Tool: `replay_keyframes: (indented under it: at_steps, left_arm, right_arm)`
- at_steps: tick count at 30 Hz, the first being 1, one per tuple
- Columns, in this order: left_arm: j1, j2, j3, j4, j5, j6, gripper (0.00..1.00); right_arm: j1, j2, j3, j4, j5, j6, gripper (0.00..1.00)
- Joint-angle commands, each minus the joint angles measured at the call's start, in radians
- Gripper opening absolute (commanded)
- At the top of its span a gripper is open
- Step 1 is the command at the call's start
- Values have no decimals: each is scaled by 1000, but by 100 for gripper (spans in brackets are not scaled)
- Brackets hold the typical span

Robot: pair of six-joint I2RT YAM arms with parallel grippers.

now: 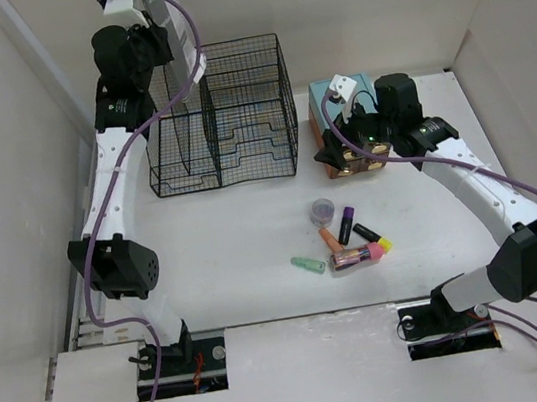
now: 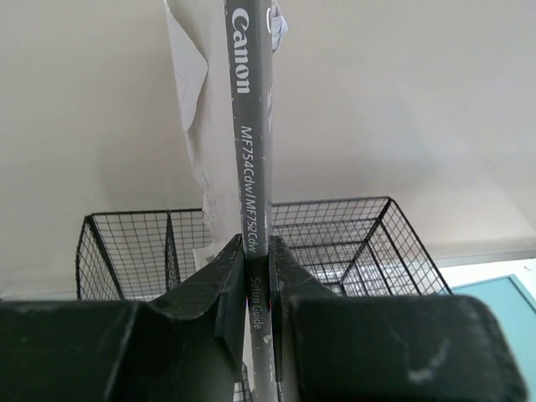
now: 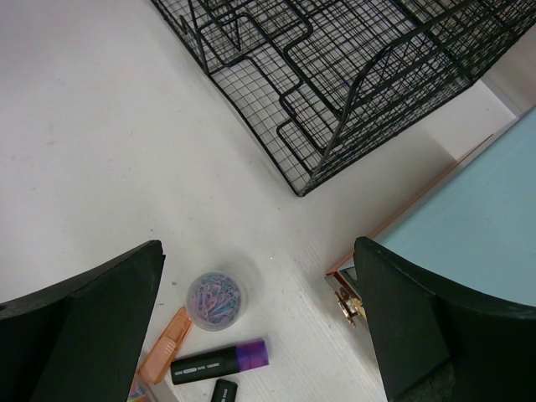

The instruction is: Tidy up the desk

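Above the rack point(image 1: 221, 117), at the far left of the desk point(image 1: 227, 258), you see the left gripper point(image 2: 255, 251) clamped on an upright Canon guide point(image 2: 249, 126). The right gripper point(image 3: 260, 293) hangs over the desk with its jaws spread wide, beside the drawer box point(image 3: 469, 226), near a clip jar point(image 3: 216, 299) and markers point(image 3: 222, 362).

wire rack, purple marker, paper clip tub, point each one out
wire rack point(image 1: 250, 113), top view, mesh of its right compartment
purple marker point(image 3: 219, 363), right wrist view, black barrel
paper clip tub point(image 3: 216, 300), right wrist view, middle of its top
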Motion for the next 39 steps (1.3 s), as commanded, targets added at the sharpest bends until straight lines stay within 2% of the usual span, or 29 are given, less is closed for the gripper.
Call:
replay_keyframes:
  at_steps: [1,9,22,30,39]
  left_arm:
    - [5,-63,98,184,-21,34,0]
    - [14,-63,6,224,-61,74,0]
    - [14,-24,-3,260,-90,114,0]
    - [23,-3,-95,335,-108,102,0]
    - [23,46,-105,374,-118,102,0]
  right_arm:
    - [-6,-9,9,17,-23,-12,100]
    - [-6,0,9,17,-23,-21,100]
    - [-6,19,9,17,-23,-31,100]
    - [-6,19,9,8,-23,-40,100]
    - [-6,28,9,8,-32,-49,100]
